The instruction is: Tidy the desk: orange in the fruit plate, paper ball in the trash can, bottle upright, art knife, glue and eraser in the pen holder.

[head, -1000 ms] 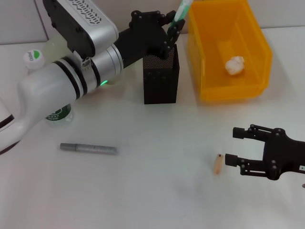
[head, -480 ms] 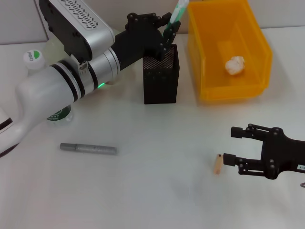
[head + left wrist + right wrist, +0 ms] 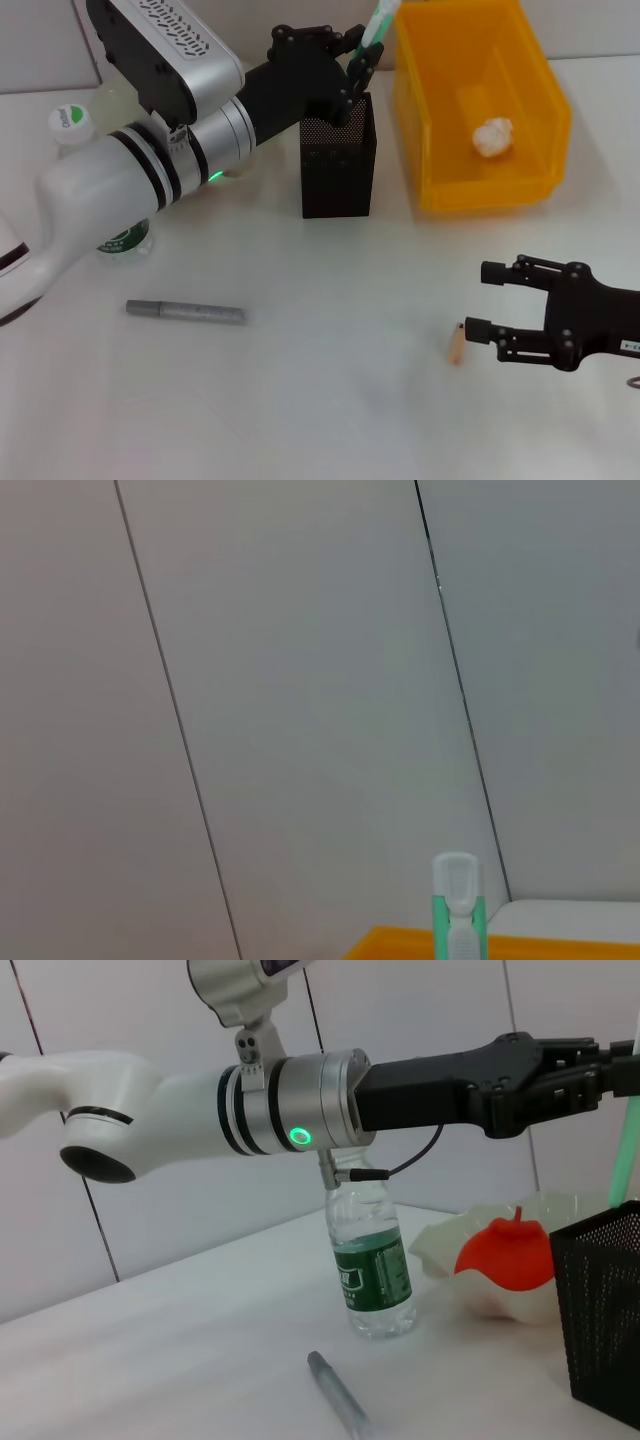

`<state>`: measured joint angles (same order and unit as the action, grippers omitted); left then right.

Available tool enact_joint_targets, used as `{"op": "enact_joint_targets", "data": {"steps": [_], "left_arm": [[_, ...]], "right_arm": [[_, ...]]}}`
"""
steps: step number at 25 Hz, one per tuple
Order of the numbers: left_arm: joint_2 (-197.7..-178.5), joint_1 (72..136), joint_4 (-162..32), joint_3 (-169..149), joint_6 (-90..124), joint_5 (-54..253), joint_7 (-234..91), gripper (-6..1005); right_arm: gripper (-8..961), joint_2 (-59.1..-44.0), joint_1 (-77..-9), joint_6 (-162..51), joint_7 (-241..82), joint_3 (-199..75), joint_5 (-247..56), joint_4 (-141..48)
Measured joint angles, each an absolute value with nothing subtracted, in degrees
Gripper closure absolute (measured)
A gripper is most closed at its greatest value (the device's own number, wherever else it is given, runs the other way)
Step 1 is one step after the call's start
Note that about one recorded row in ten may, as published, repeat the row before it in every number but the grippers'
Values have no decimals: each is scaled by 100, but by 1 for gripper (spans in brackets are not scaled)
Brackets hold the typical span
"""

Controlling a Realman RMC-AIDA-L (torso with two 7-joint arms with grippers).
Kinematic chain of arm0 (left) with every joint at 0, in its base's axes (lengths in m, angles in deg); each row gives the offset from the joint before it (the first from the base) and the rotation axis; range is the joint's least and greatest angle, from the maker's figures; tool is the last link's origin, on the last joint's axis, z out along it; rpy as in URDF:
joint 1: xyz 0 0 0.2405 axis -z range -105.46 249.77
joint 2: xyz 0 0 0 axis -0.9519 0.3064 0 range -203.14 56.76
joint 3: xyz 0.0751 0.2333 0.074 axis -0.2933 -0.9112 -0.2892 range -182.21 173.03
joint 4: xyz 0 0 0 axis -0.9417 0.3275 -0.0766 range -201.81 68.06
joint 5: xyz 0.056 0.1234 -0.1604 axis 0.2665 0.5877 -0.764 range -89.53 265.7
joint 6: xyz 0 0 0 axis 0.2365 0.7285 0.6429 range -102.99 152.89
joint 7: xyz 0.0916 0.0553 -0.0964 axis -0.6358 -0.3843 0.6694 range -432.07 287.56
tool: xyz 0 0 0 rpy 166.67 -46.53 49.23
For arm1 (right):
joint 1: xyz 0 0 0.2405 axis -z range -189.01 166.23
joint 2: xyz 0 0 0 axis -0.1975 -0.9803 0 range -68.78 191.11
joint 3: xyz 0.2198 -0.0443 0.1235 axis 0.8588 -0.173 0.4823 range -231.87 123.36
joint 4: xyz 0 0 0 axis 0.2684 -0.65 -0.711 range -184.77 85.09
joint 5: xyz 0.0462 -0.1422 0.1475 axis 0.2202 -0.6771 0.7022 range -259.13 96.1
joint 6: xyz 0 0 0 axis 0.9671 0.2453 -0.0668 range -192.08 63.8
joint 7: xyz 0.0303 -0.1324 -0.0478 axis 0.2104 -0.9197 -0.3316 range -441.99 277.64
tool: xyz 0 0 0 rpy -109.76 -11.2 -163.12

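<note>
**Knife Going Into the Pen Holder**

Nearest to the robot, well in front of the pen holder point(image 3: 338, 165) and off to its right, the right tool point(image 3: 478, 300) hung low over the desk point(image 3: 330, 400). Its fingers were spread wide and held nothing. A small tan stick point(image 3: 457, 343) lay just beside it. A grey stick point(image 3: 185, 312) lay in front of the pen holder, off to its left.

Further back, the left tool point(image 3: 357, 58) was right above the pen holder. It was pinching the art knife point(image 3: 378, 22), which stood tilted over the opening. This looked like the step of dropping the knife in. Next the tool would need to go lower and let go, I think.

The paper ball point(image 3: 492, 137) sat in the trash can point(image 3: 430, 150), just right of the pen holder.

The right wrist view showed the bottle point(image 3: 372, 1270) standing upright and the orange point(image 3: 505, 1251) in the fruit plate point(image 3: 450, 1248), both beyond the holder. The left wrist view showed the knife's white end and a wall.
</note>
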<state>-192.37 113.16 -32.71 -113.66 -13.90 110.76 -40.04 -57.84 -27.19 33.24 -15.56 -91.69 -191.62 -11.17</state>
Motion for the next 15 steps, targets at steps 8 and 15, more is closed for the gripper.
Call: {"op": "enact_joint_targets", "data": {"steps": [8, 15], "left_arm": [[-19237, 11380, -3331, -11363, -1390, 11085, -3992, 697], [-19237, 11387, -3340, -11373, -1406, 11083, -3987, 690]], "right_arm": [[168, -5792, -2738, 3324, -1555, -9177, -19165, -1117], [169, -5793, -2766, 3327, -1540, -9179, -19165, -1117]]}}
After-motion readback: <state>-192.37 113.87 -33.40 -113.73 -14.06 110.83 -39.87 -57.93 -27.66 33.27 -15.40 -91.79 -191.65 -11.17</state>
